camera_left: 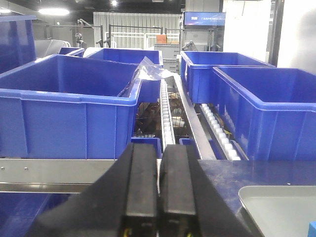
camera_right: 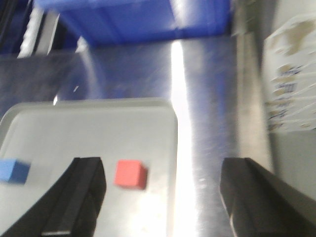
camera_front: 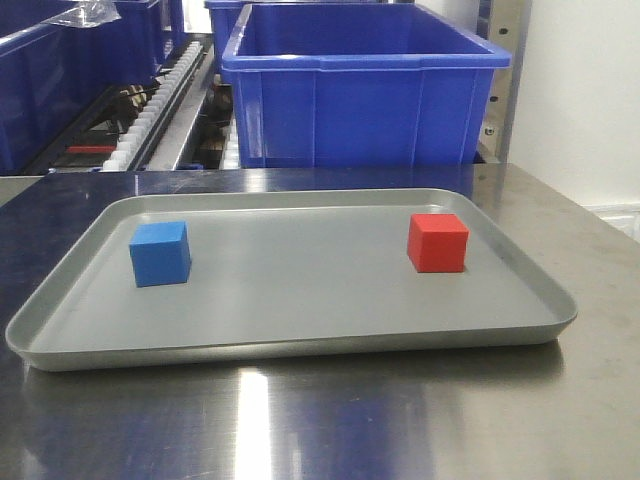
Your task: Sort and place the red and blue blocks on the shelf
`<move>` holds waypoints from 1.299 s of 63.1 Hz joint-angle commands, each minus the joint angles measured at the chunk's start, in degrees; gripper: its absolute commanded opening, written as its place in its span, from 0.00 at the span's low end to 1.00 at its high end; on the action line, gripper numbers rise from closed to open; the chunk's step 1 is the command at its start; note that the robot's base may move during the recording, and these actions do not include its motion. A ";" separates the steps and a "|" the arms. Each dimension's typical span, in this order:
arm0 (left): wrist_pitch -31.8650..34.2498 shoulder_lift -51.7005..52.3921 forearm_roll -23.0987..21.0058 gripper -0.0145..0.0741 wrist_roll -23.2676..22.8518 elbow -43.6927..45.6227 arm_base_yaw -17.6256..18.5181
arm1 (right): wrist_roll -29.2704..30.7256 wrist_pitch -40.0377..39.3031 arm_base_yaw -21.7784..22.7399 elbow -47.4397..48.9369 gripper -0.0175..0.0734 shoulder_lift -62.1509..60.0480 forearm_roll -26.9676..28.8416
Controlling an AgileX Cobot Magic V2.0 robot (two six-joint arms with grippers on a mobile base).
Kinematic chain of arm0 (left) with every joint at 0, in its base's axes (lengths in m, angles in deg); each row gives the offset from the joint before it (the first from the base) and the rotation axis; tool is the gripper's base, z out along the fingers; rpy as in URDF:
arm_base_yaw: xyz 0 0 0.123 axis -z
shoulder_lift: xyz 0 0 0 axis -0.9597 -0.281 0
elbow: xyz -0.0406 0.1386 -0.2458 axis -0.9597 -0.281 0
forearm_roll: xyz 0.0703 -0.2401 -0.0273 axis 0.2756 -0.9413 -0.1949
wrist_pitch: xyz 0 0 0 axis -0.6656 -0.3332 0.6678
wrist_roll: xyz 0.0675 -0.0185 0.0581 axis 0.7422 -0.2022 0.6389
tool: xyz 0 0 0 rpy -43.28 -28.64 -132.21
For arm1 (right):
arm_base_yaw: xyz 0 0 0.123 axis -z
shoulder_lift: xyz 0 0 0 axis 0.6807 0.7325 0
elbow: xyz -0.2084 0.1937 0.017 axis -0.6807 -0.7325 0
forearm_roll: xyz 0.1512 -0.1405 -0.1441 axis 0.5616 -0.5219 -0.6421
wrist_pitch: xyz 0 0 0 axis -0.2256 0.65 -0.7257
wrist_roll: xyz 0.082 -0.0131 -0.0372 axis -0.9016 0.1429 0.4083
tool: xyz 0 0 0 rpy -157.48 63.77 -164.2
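Steel tabletop [camera_front: 300, 430] is right under my front cam, and the shallow grey tray [camera_front: 300, 300] sits on it, so I'll call everything off the tray.

Both cubes are flat on the tray floor, well apart. The blue block [camera_front: 160, 253] is toward the tray's left end and the red block [camera_front: 438, 242] toward its right end, each a little in from the rim. Neither one is on the shelf [camera_front: 505, 80]. Bare tabletop lies just behind the tray's far edge, with a big blue bin [camera_front: 360, 100] behind the right half and a roller track [camera_front: 160, 100] behind the left.

The left gripper [camera_left: 159, 153] is clenched, fingers pressed together with nothing between them. It's off the tray's left side, aimed at the bins; only the tray's corner shows at the bottom right of that wrist view.

The right gripper [camera_right: 163, 168] is spread wide and holds nothing. Its wrist view is blurry, but it looks down on the tray's right end, and the red block shows between the two fingers, touching neither. Can't tell how high it is above the tray.
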 commanded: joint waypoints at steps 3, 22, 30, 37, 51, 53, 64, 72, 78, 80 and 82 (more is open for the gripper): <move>4.67 0.96 -0.32 0.26 -0.24 -2.18 -0.05 | 1.21 -0.45 -3.96 4.88 0.85 3.57 1.56; 4.67 0.96 -0.32 0.26 -0.24 -2.18 -0.05 | 1.21 6.37 -10.91 12.49 0.85 16.22 -0.04; 4.67 0.96 -0.32 0.26 -0.24 -2.18 -0.05 | 1.21 8.05 -11.70 13.71 0.85 20.45 -2.56; 4.67 0.96 -0.32 0.26 -0.24 -2.18 -0.05 | 1.21 9.45 -11.70 13.71 0.85 23.67 -4.11; 4.67 0.96 -0.32 0.26 -0.24 -2.18 -0.05 | 1.16 6.31 -11.64 13.71 0.85 27.07 -3.67; 4.67 0.96 -0.32 0.26 -0.24 -2.18 -0.05 | 1.16 6.45 -11.64 13.71 0.85 27.36 -3.67; 4.67 0.96 -0.32 0.26 -0.24 -2.18 -0.05 | 1.11 6.63 -11.64 13.71 0.85 28.75 -2.90; 4.67 0.96 -0.32 0.26 -0.24 -2.18 -0.05 | 1.11 6.68 -11.80 13.71 0.85 29.48 -1.97; 4.67 0.96 -0.32 0.26 -0.24 -2.18 -0.05 | 0.54 6.71 -12.43 13.91 0.85 29.80 -1.64; 4.67 0.96 -0.32 0.26 -0.24 -2.18 -0.05 | -0.31 6.33 -12.82 13.91 0.85 29.80 -1.64; 4.67 0.96 -0.32 0.26 -0.24 -2.18 -0.05 | -0.97 5.91 -13.07 13.91 0.85 29.80 -1.73</move>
